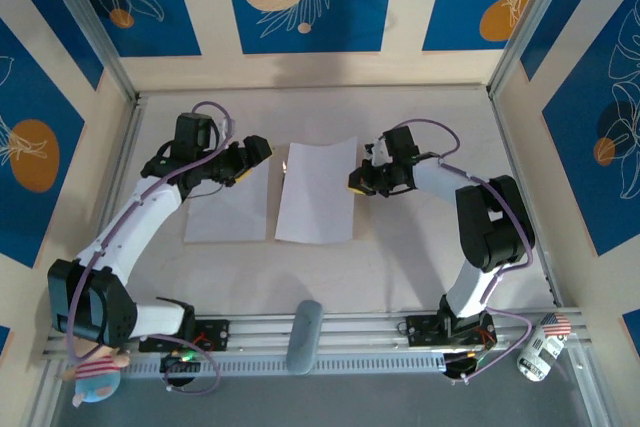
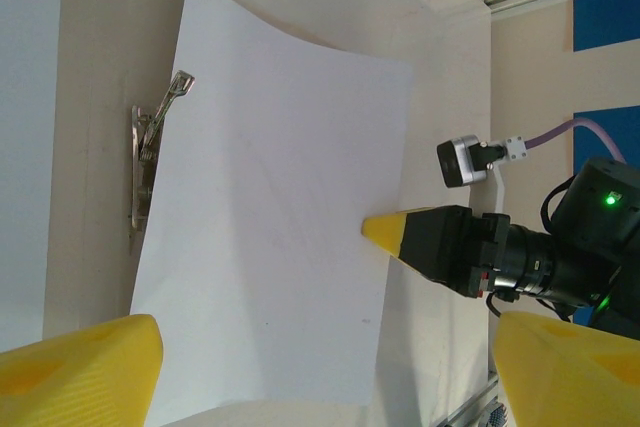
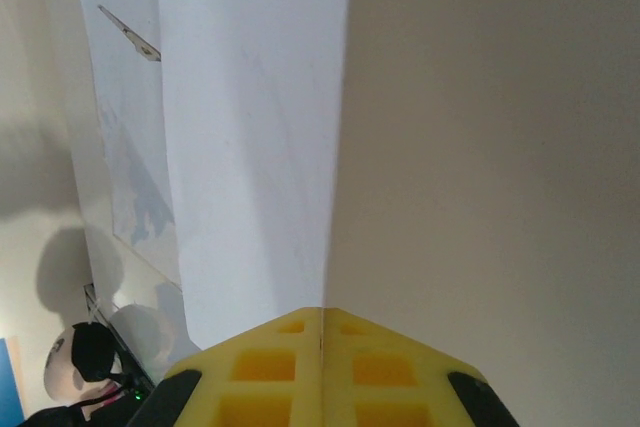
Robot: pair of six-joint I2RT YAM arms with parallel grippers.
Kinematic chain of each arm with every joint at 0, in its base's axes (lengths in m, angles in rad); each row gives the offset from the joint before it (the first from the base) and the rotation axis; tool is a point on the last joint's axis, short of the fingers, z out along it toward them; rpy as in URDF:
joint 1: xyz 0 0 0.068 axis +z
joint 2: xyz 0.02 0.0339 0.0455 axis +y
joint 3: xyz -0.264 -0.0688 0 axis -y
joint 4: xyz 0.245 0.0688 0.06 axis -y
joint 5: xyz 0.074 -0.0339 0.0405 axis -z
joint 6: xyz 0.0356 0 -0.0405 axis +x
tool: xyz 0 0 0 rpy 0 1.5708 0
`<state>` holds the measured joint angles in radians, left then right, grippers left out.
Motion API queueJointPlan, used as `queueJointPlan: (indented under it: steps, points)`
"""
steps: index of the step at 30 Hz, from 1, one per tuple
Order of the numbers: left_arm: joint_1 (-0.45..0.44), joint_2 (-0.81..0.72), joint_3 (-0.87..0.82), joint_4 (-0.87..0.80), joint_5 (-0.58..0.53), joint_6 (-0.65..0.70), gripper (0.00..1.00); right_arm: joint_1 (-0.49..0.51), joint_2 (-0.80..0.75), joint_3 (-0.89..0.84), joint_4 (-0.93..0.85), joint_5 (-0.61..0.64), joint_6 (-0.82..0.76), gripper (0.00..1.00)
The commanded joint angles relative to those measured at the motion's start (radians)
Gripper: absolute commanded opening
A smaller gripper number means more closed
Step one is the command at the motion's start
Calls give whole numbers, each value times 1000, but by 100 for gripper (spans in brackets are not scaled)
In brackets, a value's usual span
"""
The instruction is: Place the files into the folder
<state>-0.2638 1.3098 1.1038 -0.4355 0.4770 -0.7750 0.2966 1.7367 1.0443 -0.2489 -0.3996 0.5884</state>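
- Metal clip (image 1: 287,162): my reference mark. It lies flat on the tan surface in the gap between the two white sheets, and it shows clearly in the left wrist view (image 2: 152,162).
- Left sheet (image 1: 227,212): lies flat on the table (image 1: 420,257), just left of the clip and running nearer to the arm bases. Its edge appears as a white band in the left wrist view (image 2: 28,147).
- Right sheet (image 1: 315,197): lies immediately right of the clip, with its left edge passing beside the clip and partly over it (image 2: 270,227). The far edge bows in a curve, so the sheet is not lying quite flat.
- Right gripper (image 1: 355,187): sits right of the clip, at the right sheet's outer edge. I read its yellow jaws as clenched on that edge; the tip meets the paper in the left wrist view (image 2: 385,232). In its own camera (image 3: 320,347) the paper runs out from the closed seam (image 3: 250,147).
- Left gripper (image 1: 255,159): hovers just left of the clip, over the left sheet's far corner. Its jaws are spread wide and grasp nothing. Its fingers (image 2: 85,372) frame the right sheet from either side without touching it.
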Motion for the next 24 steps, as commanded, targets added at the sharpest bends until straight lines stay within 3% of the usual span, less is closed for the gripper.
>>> queueJointPlan:
  steps: [1,24]
  points:
    - [15,-19,-4,-16,3,22,86,-12,-26,28,-73,12,-69,0]
    - [15,-4,13,-17,16,25,86,-39,-12,4,-4,-76,-148,0]
